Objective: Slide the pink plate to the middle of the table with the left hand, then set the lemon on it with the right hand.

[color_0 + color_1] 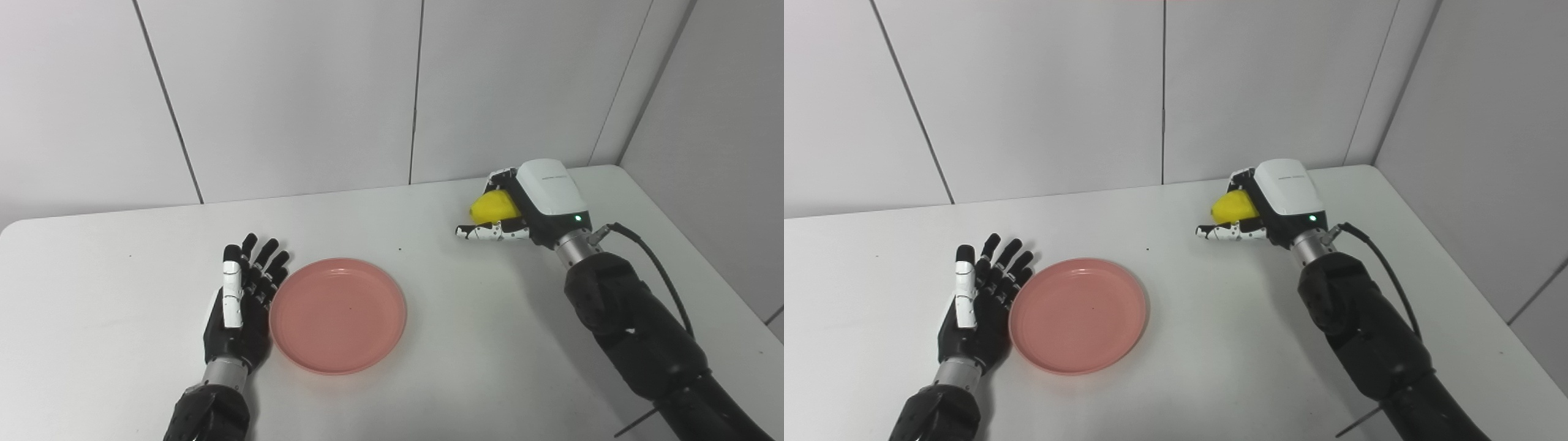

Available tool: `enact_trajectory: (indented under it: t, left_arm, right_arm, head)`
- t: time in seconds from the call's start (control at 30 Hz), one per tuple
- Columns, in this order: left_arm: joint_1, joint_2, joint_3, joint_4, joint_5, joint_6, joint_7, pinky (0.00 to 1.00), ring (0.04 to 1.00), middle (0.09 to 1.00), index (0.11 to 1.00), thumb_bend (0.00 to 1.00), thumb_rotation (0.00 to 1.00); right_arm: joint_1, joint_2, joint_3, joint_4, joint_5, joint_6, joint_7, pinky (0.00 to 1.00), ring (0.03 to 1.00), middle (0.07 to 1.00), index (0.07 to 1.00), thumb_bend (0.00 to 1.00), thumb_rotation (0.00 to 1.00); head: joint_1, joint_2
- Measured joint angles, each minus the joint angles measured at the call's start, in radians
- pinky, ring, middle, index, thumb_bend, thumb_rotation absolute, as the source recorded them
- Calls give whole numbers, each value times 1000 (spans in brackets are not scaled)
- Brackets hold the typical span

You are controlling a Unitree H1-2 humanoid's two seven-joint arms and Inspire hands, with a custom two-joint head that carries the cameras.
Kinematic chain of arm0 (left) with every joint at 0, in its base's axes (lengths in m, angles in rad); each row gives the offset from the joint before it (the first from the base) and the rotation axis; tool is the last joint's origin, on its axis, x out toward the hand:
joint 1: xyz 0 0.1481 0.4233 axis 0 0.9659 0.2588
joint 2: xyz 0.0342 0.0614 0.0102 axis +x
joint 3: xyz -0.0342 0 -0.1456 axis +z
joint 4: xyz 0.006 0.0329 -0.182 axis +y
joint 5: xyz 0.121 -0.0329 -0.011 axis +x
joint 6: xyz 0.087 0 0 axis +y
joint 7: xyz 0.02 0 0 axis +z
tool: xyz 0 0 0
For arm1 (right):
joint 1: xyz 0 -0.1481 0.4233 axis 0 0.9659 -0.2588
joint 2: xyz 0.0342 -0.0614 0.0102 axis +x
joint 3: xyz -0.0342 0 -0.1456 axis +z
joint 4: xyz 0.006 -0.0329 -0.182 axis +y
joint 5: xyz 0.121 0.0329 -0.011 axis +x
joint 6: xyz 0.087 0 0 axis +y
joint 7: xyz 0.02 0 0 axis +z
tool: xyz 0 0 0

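Observation:
The pink plate (pixel 338 315) lies flat on the white table (pixel 122 257), about midway across and near the front. My left hand (pixel 242 300) rests open on the table, fingers spread, its side against the plate's left rim. The yellow lemon (pixel 493 206) is at the back right. My right hand (pixel 520 211) is closed around it, thumb stretched out below it; part of the lemon is hidden by the hand. I cannot tell whether the lemon is lifted off the table.
The table's right edge (pixel 686 245) runs close to a grey side wall. White wall panels stand behind the table's far edge. A black cable (pixel 658 263) loops off my right wrist.

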Motion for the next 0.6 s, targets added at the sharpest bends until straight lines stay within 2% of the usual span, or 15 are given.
enact_trajectory:
  t: [0.1,0.23,0.6]
  left_arm:
    - [1,-9,-7,5,9,-9,2,977,899,923,1000,738,823]
    - [4,-28,-15,7,20,-23,15,969,894,911,1000,754,828]
    - [4,-34,-35,14,55,-35,22,971,895,902,1000,780,828]
  right_arm:
    - [0,1,0,-28,2,0,20,121,169,230,261,567,562]
    - [-1,0,-3,-63,10,-1,38,124,172,233,264,560,582]
    - [-4,6,-4,-95,38,-24,57,116,163,226,254,564,610]
  head:
    - [37,-3]
    - [72,-6]
    - [112,-15]
